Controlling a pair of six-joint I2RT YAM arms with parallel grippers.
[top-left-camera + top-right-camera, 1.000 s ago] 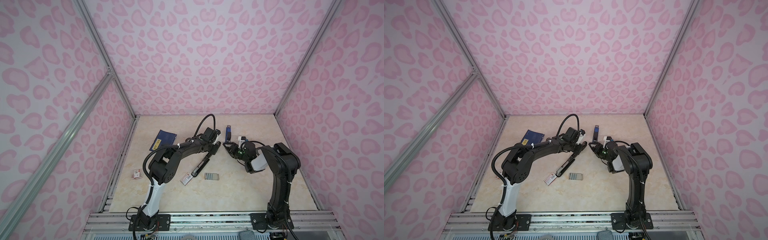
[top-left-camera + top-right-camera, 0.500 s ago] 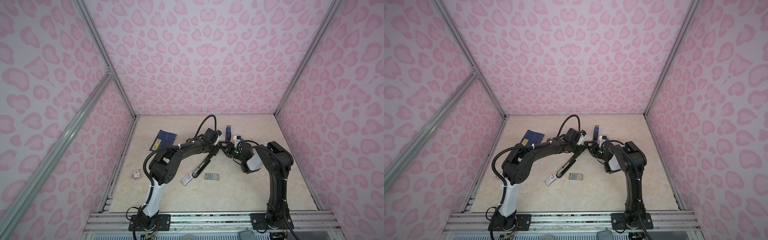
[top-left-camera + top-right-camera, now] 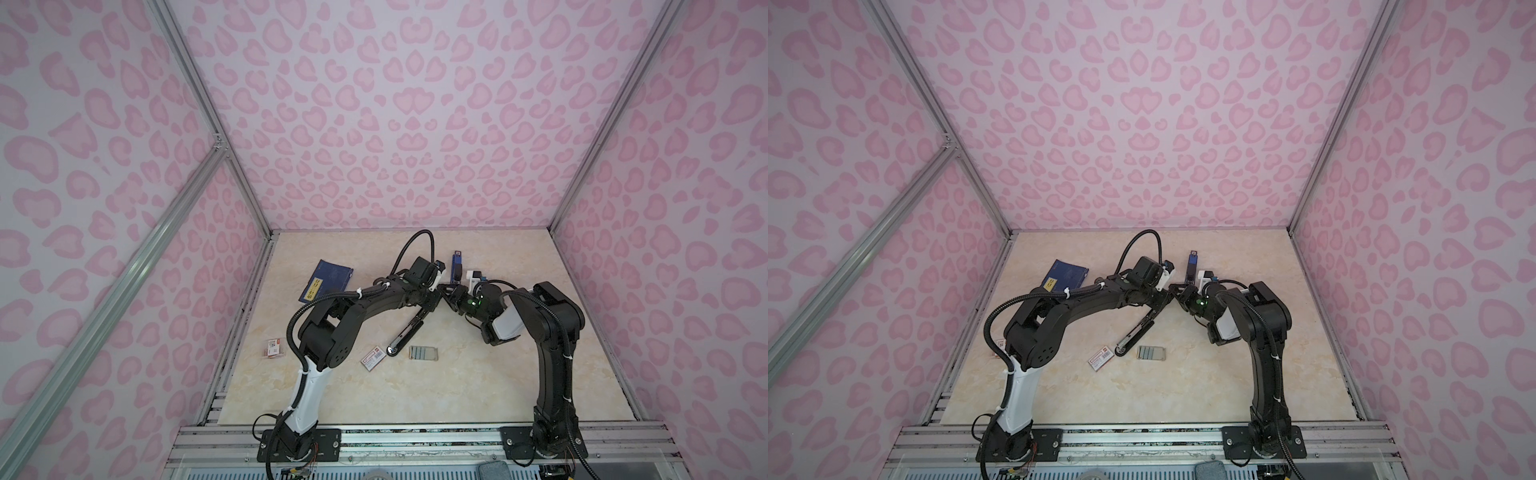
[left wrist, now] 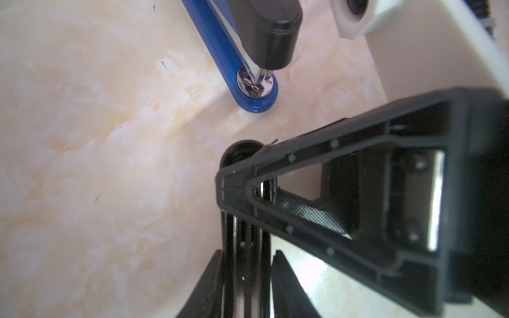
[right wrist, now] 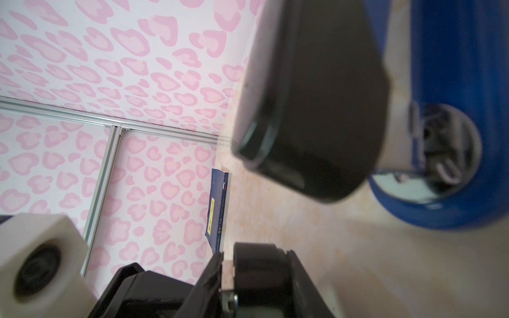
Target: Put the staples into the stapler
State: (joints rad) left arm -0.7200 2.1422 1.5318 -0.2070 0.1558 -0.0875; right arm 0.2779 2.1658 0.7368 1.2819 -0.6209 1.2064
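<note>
Looking down on the table (image 3: 478, 386), we find the staples (image 3: 423, 353) lying flat as a small ribbed grey rectangle near its middle, a little toward the edge where the arms are mounted, with neither gripper touching them. The black stapler (image 3: 409, 328) stretches out in a long slanted line: its near end lies just beside the staples and next to a red-and-white box (image 3: 375, 357), and its far end sits where the two grippers meet. In the left wrist view the left gripper (image 4: 248, 256) straddles the stapler's body with a finger close on each side, but we cannot tell whether the fingers press on it. In the right wrist view the right gripper (image 5: 256, 256) has its fingers on either side of the stapler's rounded far end, with a pale sliver showing beside one of them, so we cannot tell whether that grip is clamped. A blue stapler (image 3: 457, 262) lies just beyond the grippers toward the far edge, apart from the black one. A second red-and-white box (image 3: 274, 347) rests by the left edge, and a dark blue booklet (image 3: 328, 279) lies toward the far left corner.
</note>
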